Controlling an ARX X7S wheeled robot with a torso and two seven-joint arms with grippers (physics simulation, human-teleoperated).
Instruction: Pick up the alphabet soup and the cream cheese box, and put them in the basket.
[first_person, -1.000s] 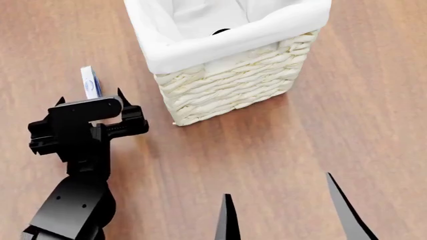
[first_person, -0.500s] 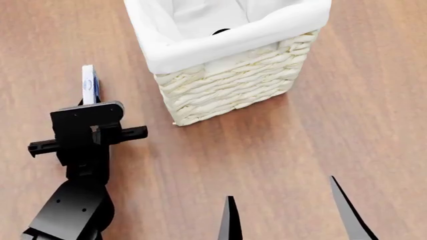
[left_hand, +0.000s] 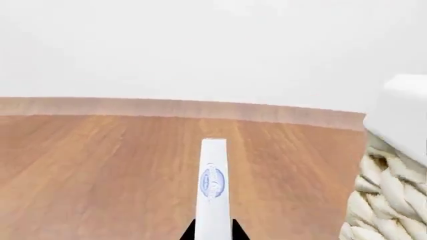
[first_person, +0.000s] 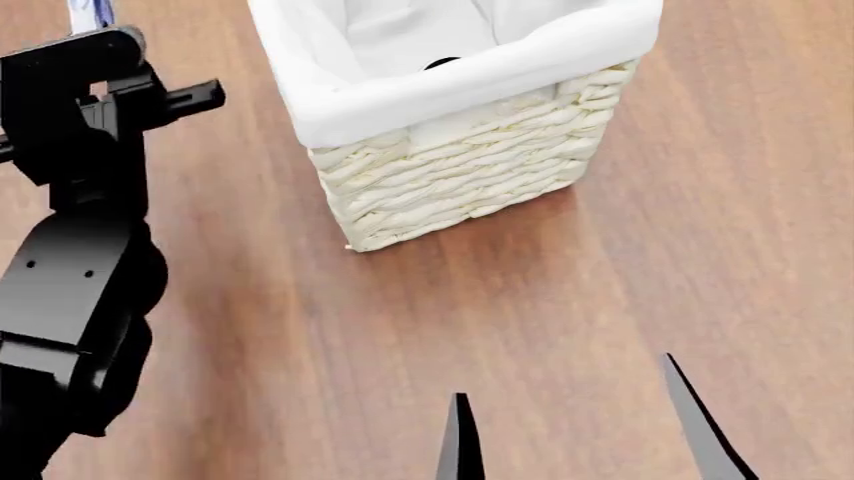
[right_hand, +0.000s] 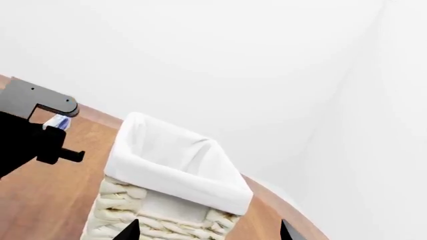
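In the left wrist view, the thin white cream cheese box with a round blue mark (left_hand: 213, 192) is clamped upright on edge between the left gripper's (left_hand: 213, 231) black fingertips, above the brown wooden table (left_hand: 100, 165), beside the cream woven wicker basket with white cloth liner (left_hand: 387, 200). In the head view, the left gripper (first_person: 83, 30) is seen raised to the left of the basket (first_person: 461, 150), the box (first_person: 87, 14) barely visible above it; the right gripper (first_person: 574, 430) is seen with its two black fingertips spread apart, holding nothing. In the right wrist view, the basket (right_hand: 170, 170) is seen ahead, with the box (right_hand: 57, 122) behind the left arm.

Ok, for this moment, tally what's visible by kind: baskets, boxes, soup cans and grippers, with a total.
Baskets: 1, the basket, wicker with a white liner.
Boxes: 1, the cream cheese box, held upright between the left gripper fingers.
Soup cans: 0 identifiable; only a dark sliver shows inside the basket.
Grippers: 2, the left gripper and the right gripper, which is open and empty.
Total: 4
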